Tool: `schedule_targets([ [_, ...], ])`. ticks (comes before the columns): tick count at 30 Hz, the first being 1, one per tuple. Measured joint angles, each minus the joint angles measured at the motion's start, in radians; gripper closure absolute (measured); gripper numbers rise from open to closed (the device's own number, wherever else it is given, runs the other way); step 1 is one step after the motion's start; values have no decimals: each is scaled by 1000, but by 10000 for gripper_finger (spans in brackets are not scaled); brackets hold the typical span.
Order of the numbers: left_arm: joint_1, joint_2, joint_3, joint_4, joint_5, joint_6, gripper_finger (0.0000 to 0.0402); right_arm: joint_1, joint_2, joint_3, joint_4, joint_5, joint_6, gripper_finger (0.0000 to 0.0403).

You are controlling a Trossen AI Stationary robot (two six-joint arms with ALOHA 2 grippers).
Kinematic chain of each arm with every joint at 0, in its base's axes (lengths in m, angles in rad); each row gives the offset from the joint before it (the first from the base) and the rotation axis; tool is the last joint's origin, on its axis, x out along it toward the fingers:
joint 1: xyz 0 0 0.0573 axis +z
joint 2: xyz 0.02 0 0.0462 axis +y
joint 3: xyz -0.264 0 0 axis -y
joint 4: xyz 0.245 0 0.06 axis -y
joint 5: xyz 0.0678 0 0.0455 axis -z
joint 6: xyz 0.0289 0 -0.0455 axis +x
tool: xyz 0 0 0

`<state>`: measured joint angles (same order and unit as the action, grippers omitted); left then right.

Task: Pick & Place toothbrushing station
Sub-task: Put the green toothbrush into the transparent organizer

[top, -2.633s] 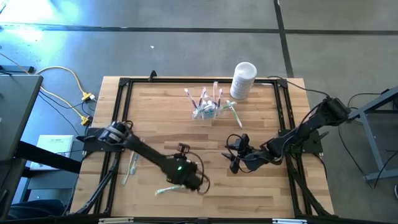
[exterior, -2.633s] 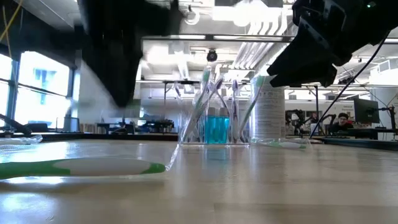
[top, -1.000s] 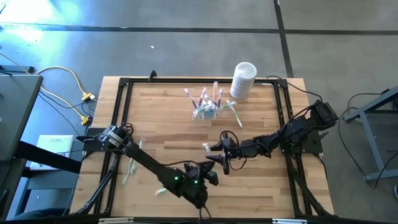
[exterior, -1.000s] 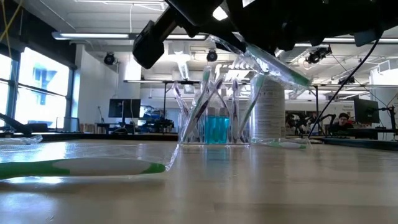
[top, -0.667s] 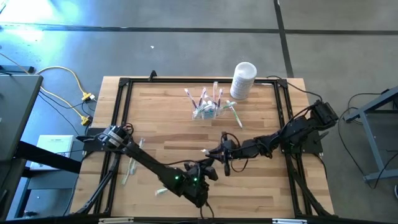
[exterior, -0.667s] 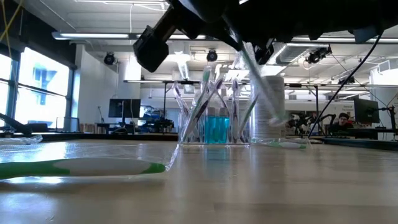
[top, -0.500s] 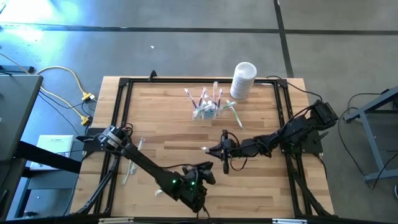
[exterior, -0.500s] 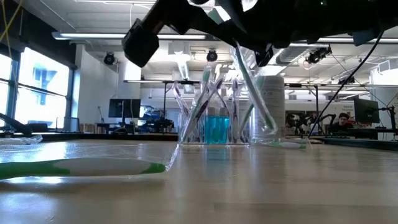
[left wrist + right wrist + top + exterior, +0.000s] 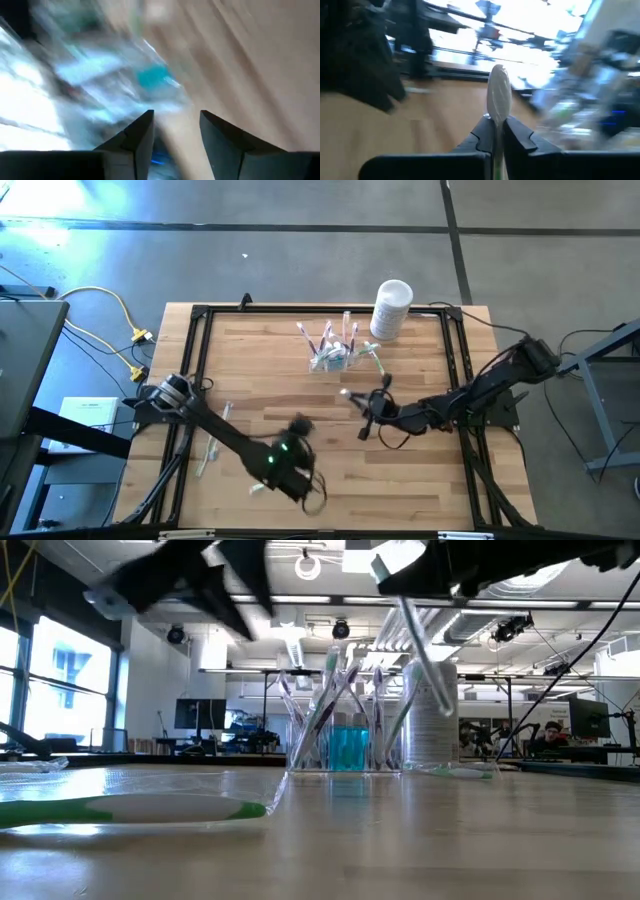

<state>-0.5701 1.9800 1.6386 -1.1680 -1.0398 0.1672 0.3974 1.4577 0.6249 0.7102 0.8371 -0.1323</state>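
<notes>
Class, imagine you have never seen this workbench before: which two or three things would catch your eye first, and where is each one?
The right gripper, mid-table, is shut on a toothbrush whose white end sticks out past its fingers. Behind it, toward the far edge, the clear toothbrushing station bristles with upright brushes, with a white container to its right. The left gripper, nearer the front edge, holds nothing.

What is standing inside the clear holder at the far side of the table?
The clear holder has several toothbrushes standing upright in it and something blue low down. What the blue thing is cannot be told.
</notes>
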Motion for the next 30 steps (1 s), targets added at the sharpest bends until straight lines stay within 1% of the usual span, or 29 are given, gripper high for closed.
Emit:
schedule_targets([
  [1, 15, -19, 0, -85, 75, -137, 250, 3, -24, -5, -10, 46, -27, 393],
  [2, 31, -36, 0, -170, 140, -260, 250, 3, -51, -15, -7, 65, -51, 393],
  [3, 44, -54, -3, -248, 189, -374, 250, 0, -78, -26, 8, 66, -71, 393],
  [4, 56, -77, -19, -297, 216, -466, 250, -9, -108, -40, 17, 48, -86, 393],
  [6, 70, -129, -80, -337, 218, -558, 250, -39, -170, -86, 46, 6, -101, 393],
  [8, 67, -198, -174, -302, 205, -592, 250, -91, -226, -149, 112, -68, -100, 393],
  [10, 64, -279, -279, -209, 205, -612, 250, -161, -277, -227, 221, -177, -100, 393],
  [12, 57, -375, -397, -84, 214, -637, 250, -241, -298, -298, 357, -314, -92, 393],
  [14, 53, -465, -511, 87, 233, -641, 250, -320, -297, -352, 468, -412, -55, 393],
  [16, 53, -545, -624, 273, 261, -613, 250, -389, -277, -371, 518, -431, -9, 393],
  [18, 53, -614, -727, 459, 293, -572, 250, -446, -242, -371, 525, -438, 20, 393],
  [20, 53, -670, -817, 634, 307, -523, 250, -491, -191, -359, 555, -488, 22, 393],
  [23, 53, -717, -930, 840, 309, -453, 250, -538, -109, -329, 630, -553, 22, 393],
  [26, 53, -749, -1007, 994, 316, -425, 250, -576, -19, -287, 685, -553, 1, 393],
  [30, 53, -756, -1059, 1065, 321, -434, 250, -630, 89, -214, 702, -555, -3, 393],
])
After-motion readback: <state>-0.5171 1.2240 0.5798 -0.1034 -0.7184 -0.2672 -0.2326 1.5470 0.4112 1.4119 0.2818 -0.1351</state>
